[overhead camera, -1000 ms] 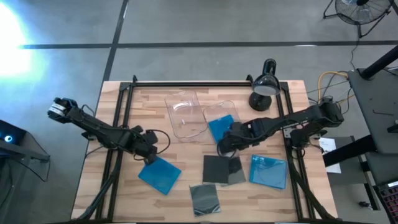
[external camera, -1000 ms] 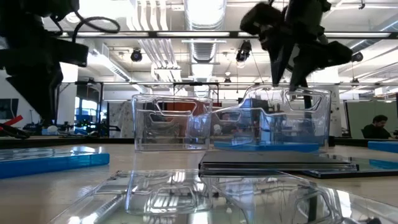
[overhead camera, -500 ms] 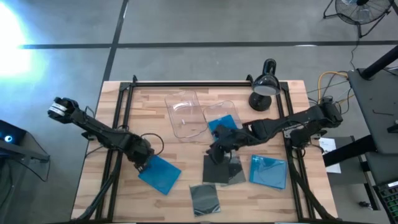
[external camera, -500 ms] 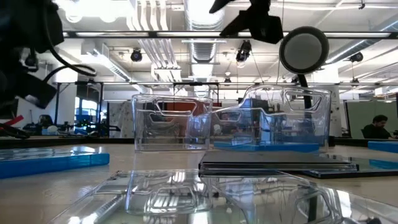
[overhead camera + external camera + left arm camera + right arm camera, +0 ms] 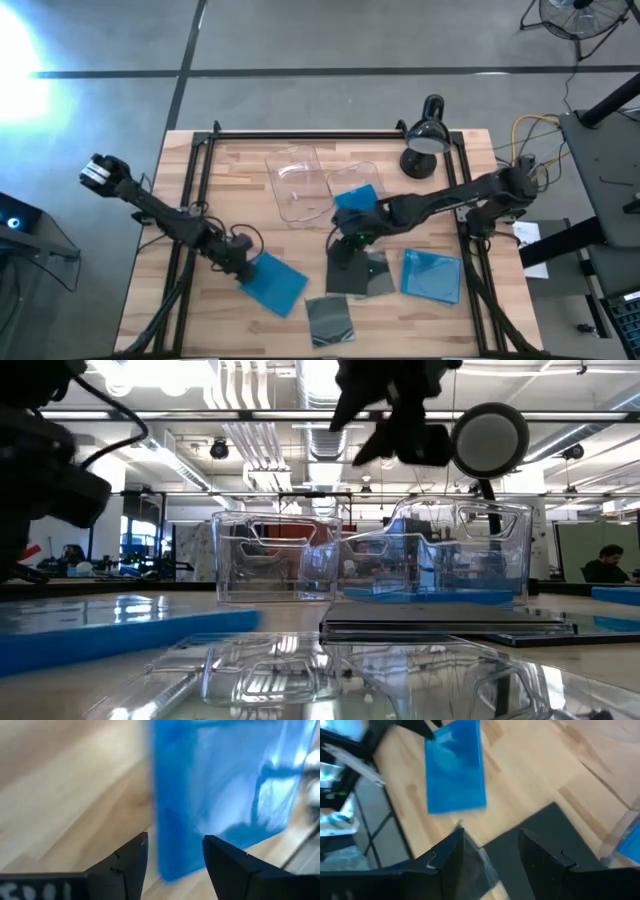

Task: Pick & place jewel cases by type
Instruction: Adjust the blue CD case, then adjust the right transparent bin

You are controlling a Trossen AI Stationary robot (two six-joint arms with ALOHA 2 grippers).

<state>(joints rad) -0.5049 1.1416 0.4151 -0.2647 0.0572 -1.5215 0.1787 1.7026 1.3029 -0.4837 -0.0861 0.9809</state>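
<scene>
- The left gripper point(image 5: 243, 265) is reaching low over the front-left part of the wooden table point(image 5: 250, 170), its open fingers point(image 5: 131, 862) sitting on either side of the edge of a blue jewel case point(image 5: 274, 282); whether they are touching it cannot be told.
- That blue jewel case is lying flat on the table, tilted to the table's edges, near the front left.
- The right gripper point(image 5: 352, 243) is hovering above the middle of the table with its fingers point(image 5: 540, 855) spread apart and nothing between them, over the dark grey jewel case point(image 5: 350, 271).
- The dark grey jewel case is lying flat just in front of the clear trays, with a second smoky case point(image 5: 378, 274) partly under its right side.
- Another smoky case point(image 5: 329, 319) is lying near the front edge.
- A second blue jewel case point(image 5: 432, 275) is resting on the right side of the table.
- A third blue case point(image 5: 358, 205) is sitting inside the right clear tray point(image 5: 350, 180); the left clear tray point(image 5: 298, 185) is touching it.
- A black desk lamp point(image 5: 425, 140) is standing at the back right.
</scene>
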